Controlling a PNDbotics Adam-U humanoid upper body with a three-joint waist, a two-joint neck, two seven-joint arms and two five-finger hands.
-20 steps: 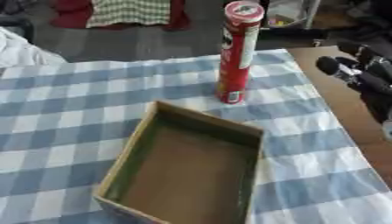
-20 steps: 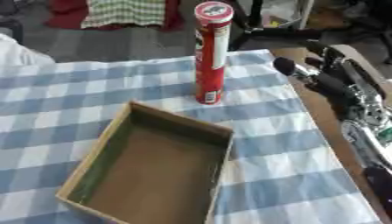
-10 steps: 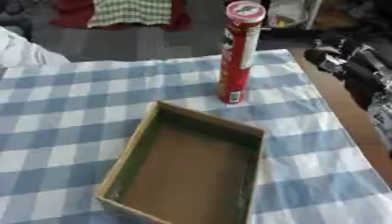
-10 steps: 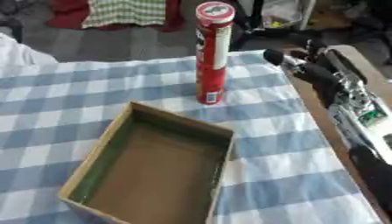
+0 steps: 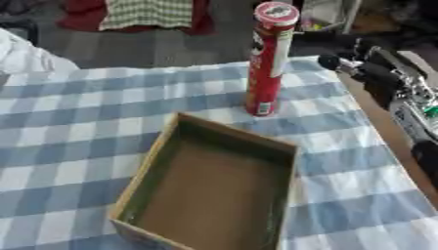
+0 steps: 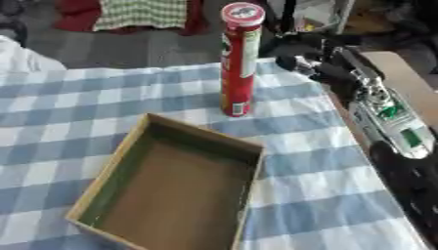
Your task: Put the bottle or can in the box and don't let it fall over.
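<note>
Left eye view: the tall red can (image 5: 269, 61), a slim glossy tube with a pale lid, stands upright on the checked cloth (image 5: 77, 122) at 12 o'clock of the box (image 5: 209, 183), just beside its far rim. The right hand (image 6: 318, 66) has closed in from 3 o'clock, fingers relaxed, grasping nothing; a grasp seems next. The cardboard box is shallow, open, rectangular.

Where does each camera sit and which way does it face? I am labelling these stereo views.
Left eye view: in the head, looking down at the checked table, open box and upright red can; the right robot hand enters from the right.
Right eye view: beside it, facing the same way; more of the right arm shows.
Both share the can, box and table. The left robot hand shows in neither.
</note>
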